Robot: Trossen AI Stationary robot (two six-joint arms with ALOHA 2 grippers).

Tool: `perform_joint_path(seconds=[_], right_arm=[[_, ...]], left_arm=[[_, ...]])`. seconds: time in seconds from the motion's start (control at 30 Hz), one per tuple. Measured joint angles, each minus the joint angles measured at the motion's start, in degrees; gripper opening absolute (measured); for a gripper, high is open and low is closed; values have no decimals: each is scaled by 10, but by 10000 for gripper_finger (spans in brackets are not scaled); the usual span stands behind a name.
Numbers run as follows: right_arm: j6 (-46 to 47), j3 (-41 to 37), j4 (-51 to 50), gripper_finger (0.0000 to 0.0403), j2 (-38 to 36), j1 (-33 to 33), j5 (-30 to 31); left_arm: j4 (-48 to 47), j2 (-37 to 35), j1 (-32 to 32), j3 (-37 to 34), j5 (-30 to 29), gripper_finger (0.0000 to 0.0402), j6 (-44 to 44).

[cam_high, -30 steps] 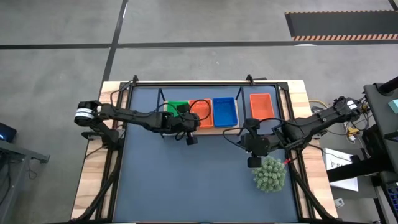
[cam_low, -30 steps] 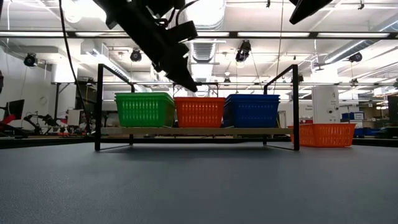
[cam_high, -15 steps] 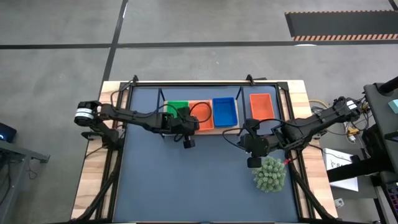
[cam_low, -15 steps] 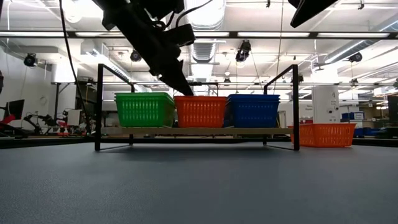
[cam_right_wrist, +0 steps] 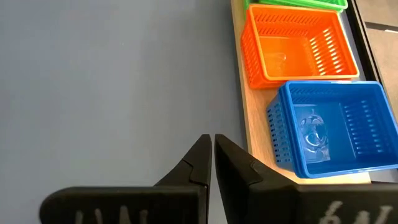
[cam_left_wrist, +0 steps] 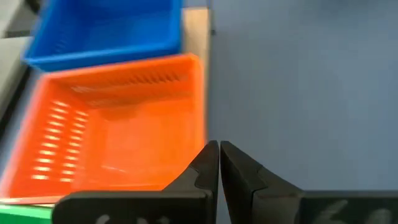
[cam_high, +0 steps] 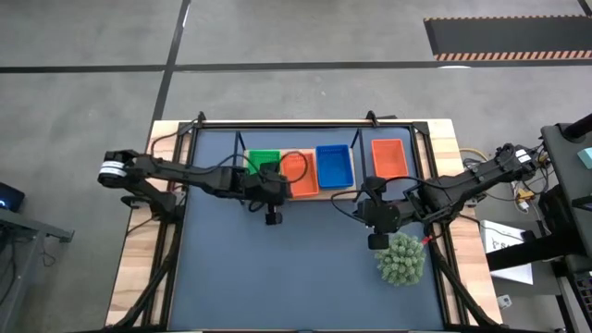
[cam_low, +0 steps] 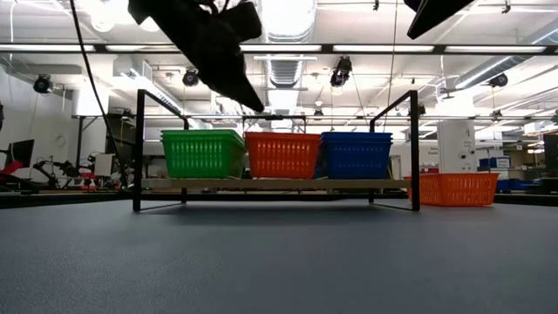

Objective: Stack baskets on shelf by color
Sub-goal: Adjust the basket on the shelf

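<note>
On the shelf [cam_low: 261, 184] three baskets [cam_low: 282, 155] sit side by side. A fourth basket [cam_high: 389, 155] lies on the mat [cam_high: 305, 268] to its right, my plant ball [cam_high: 400, 259] nearer me.

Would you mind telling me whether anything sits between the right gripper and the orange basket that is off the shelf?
Nothing visible does. The right gripper, shut and empty, hangs over bare mat beside the plant ball; the loose orange basket lies ahead on open mat, right of the shelf.

You can't see all of the green basket [cam_high: 262, 161]; the left arm [cam_high: 199, 175] covers part of it from above.
</note>
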Motion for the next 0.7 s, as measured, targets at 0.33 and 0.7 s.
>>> perform_joint_path(seconds=[0.33,0.7], right_arm=[[-2,0,0,13,0,0,0],[0,0,0,13,0,0,0]], left_arm=[[1,62,-12,-10,-51,0,-23],[4,54,-7,-4,-83,0,-31]])
